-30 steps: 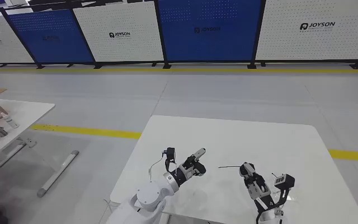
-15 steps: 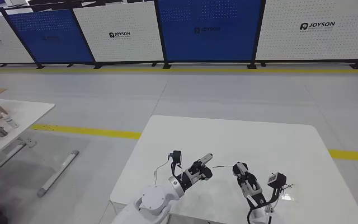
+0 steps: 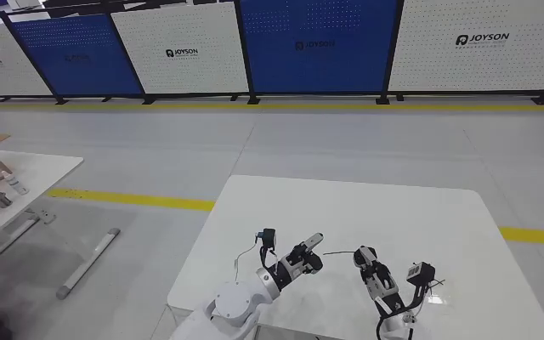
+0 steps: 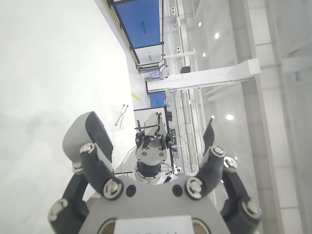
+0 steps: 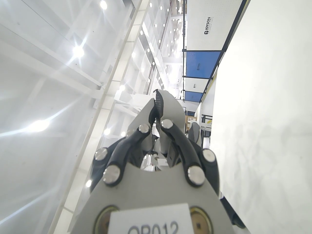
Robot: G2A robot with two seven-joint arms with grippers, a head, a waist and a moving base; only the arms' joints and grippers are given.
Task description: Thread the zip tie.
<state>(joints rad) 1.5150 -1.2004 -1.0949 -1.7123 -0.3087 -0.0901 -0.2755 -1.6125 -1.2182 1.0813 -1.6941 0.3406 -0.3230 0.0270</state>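
Observation:
A thin black zip tie [image 3: 340,252] is held level above the white table [image 3: 382,204], its free end pointing at my left gripper. My right gripper [image 3: 364,253] is shut on it; the ribbed strap [image 5: 158,103] sticks out past the closed fingertips of that gripper [image 5: 155,102]. My left gripper [image 3: 310,252] is open with nothing in it, a short gap from the strap's tip. In the left wrist view, the right gripper [image 4: 154,120] with the tie [image 4: 146,128] stands between the spread fingers of my left gripper [image 4: 152,125].
Two spare zip ties [image 4: 121,115] lie on the table beyond the right gripper. The table's near edge [image 3: 183,293] is close under both arms. Blue and white panel walls [image 3: 314,47] stand far behind.
Over the last second both grippers moved toward each other, narrowing the gap between the open left gripper and the zip tie's tip. Nothing has shifted in the last half second.

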